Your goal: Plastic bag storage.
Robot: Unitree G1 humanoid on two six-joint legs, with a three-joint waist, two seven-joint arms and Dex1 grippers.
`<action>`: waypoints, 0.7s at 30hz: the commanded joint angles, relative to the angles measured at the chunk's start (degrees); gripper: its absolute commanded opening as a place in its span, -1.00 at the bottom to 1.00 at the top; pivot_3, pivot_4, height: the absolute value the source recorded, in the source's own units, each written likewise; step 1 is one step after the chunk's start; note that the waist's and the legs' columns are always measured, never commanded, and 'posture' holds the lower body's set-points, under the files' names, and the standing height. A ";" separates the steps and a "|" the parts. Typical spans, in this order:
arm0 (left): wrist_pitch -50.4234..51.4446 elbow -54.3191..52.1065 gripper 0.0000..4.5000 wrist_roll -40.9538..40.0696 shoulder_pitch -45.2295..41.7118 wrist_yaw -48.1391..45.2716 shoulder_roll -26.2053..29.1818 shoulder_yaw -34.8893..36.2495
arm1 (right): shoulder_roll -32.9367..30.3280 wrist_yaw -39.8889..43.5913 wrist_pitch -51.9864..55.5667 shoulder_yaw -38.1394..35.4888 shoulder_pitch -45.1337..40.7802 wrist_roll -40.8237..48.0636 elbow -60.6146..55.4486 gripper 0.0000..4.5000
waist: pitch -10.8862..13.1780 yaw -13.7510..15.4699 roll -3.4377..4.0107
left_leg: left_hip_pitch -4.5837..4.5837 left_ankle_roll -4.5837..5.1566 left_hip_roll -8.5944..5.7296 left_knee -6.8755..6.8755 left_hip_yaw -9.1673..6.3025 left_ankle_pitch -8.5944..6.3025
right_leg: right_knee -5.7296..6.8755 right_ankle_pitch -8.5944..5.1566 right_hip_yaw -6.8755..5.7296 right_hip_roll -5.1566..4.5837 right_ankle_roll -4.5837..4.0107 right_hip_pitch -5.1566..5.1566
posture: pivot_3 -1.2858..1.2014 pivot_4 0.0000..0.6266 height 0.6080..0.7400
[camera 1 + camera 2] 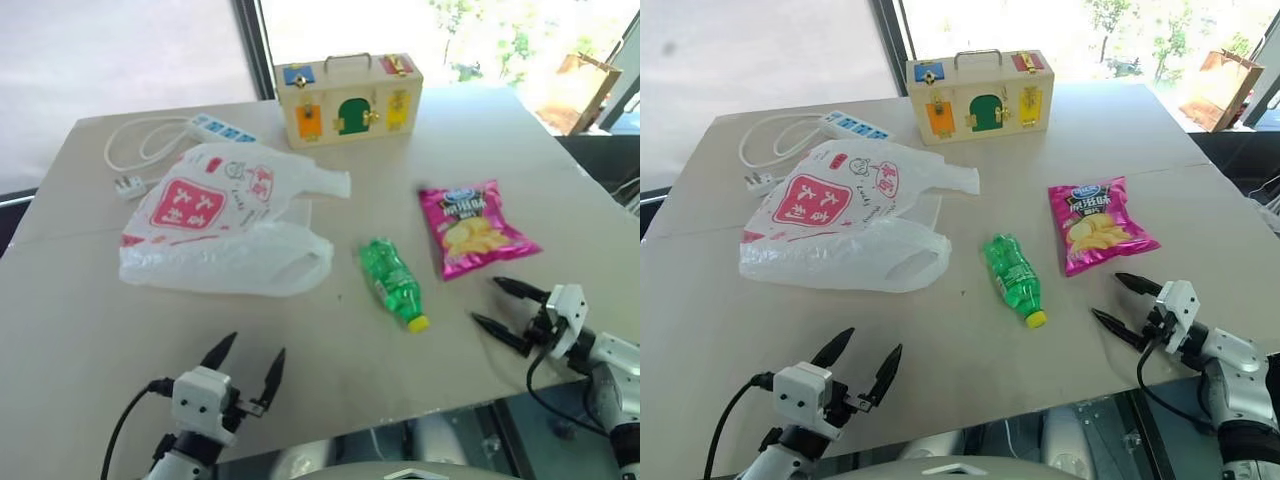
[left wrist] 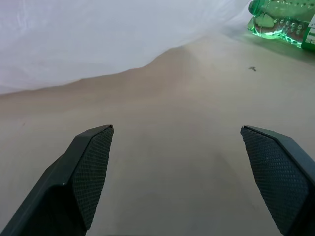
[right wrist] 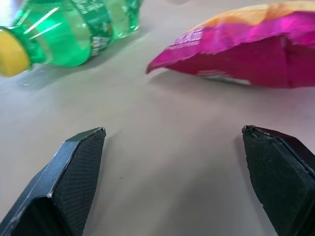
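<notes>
Crinkly translucent white plastic bag (image 1: 222,225), flat on table (image 1: 90,330)

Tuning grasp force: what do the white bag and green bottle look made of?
Plastic bag: thin, translucent white film, probably polyethylene; it crinkles and lies limp, with red print.
Green bottle: clear green plastic, glossy, probably PET; highlights show on its ribbed body, and the cap is yellow.

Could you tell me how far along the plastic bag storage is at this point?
Nothing looks done yet: the bag lies spread out on the table, unfolded, beside the bottle and the chip packet. Nothing is in hand: the left pincer and right pincer are both open and empty. Grasping the bag and storing it is all left.
</notes>
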 commanded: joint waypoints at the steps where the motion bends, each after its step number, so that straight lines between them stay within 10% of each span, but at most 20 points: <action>1: 1.57 -6.36 0.96 -2.35 1.40 -1.75 1.68 -1.02 | -4.40 4.58 10.51 0.37 5.40 6.69 -11.99 1.00 | 0.09 0.15 0.22 | -0.08 0.00 0.00 0.01 -0.01 -0.01 | -0.01 0.00 -0.01 0.00 0.00 -0.06 | 0.03 -0.52 1.00; 9: 7.60 -16.78 0.96 -10.59 1.96 -6.19 7.48 -1.89 | -9.53 2.25 30.58 -1.57 8.79 20.80 -32.95 1.00 | 0.50 -0.16 0.39 | -0.32 0.08 0.03 0.00 0.01 -0.05 | -0.06 0.00 -0.04 -0.27 0.01 -0.23 | 0.03 -0.52 1.00; 21: 22.12 -9.47 0.96 -11.01 -24.78 -2.18 5.12 -8.40 | -6.03 -3.35 34.12 -0.70 2.95 21.12 -40.09 1.00 | 0.55 0.97 0.38 | -0.34 0.01 -0.16 0.16 -0.13 0.00 | 0.00 0.01 -0.20 -0.10 0.03 -0.24 | 0.03 -0.52 1.00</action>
